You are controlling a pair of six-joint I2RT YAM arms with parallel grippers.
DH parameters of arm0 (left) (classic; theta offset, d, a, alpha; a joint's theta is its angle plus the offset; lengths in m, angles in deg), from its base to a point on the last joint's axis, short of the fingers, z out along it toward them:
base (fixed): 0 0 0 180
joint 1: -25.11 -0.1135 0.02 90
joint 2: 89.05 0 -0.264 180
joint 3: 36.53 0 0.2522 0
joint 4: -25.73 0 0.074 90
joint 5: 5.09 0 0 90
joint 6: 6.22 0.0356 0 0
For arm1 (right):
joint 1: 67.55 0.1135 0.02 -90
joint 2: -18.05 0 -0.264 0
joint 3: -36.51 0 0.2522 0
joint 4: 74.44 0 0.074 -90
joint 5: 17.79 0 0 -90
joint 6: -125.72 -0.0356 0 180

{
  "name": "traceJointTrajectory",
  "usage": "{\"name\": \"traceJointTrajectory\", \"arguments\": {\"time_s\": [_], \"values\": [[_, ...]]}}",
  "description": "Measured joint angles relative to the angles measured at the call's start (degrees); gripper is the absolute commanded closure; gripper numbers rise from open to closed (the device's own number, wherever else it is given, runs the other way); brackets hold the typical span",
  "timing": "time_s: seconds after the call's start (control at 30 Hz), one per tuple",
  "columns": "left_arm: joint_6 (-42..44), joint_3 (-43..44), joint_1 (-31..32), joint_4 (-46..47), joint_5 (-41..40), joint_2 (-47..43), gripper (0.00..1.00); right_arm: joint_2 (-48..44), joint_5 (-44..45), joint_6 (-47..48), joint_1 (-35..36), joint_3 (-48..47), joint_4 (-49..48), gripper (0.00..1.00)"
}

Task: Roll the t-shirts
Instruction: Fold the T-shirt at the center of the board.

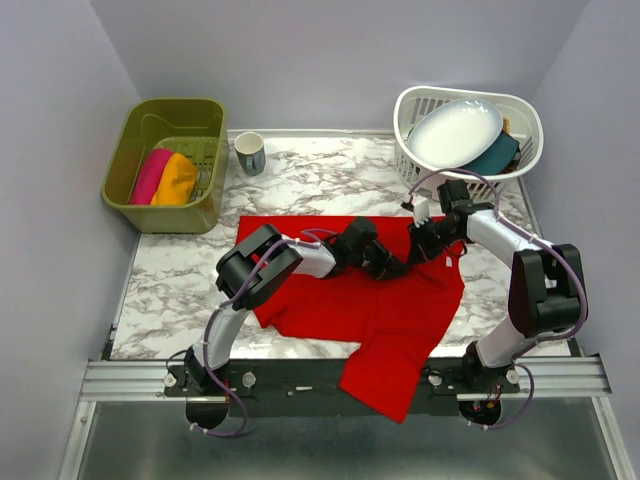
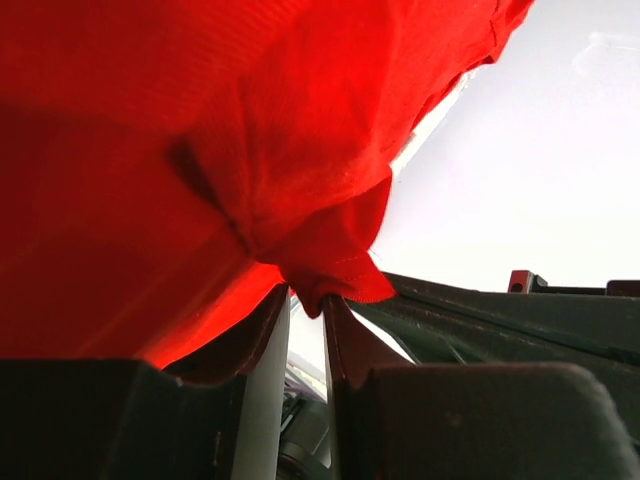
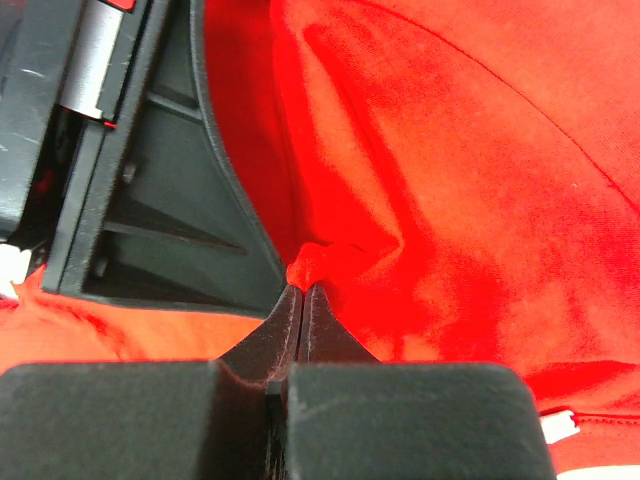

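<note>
A large red t-shirt [image 1: 400,320] lies spread on the marble table, its lower part hanging over the near edge. My left gripper [image 1: 392,268] is closing on a pinch of the red cloth [image 2: 330,280] near the shirt's middle. My right gripper [image 1: 418,250] is shut on a small fold of the same shirt [image 3: 312,262], close beside the left one. A small white label [image 3: 560,425] shows in the right wrist view. A rolled magenta t-shirt [image 1: 152,174] and a rolled orange t-shirt [image 1: 177,180] lie in the green bin [image 1: 140,215].
A white cup [image 1: 250,153] stands by the green bin. A white basket [image 1: 525,115] at the back right holds a white oval plate [image 1: 455,132] and a dark teal cloth [image 1: 497,155]. The metal rail [image 1: 130,375] runs along the near edge.
</note>
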Motion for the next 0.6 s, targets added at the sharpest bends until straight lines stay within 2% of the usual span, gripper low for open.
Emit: {"name": "traceJointTrajectory", "arguments": {"time_s": [0.17,0.27,0.33,0.37,0.43,0.47,0.6], "values": [[0.81,0.09,0.04,-0.02,-0.13,0.44,0.99,0.02,0.00,0.02,0.00,-0.02,0.24,0.99],[2.25,0.50,0.02,-0.26,-0.20,0.50,1.00,0.02,0.02,0.02,0.00,-0.02,0.52,0.99],[3.82,0.66,-0.15,-0.33,-0.17,0.48,1.00,0.02,0.00,0.02,0.00,-0.02,0.52,0.90],[5.09,0.68,-0.57,-0.72,-0.13,0.46,1.00,0.02,0.02,0.02,0.00,-0.02,0.55,0.79],[7.13,0.68,-1.11,-2.36,0.11,-0.04,1.00,0.02,0.28,-0.17,0.00,-0.02,0.76,0.69],[8.74,0.66,-1.70,-3.80,0.31,-0.72,1.00,0.00,0.42,0.13,0.00,-0.02,0.87,0.61],[14.12,0.66,-4.79,-9.22,0.90,-3.56,1.00,-2.49,1.46,0.94,0.00,-0.02,1.86,0.51]]}}
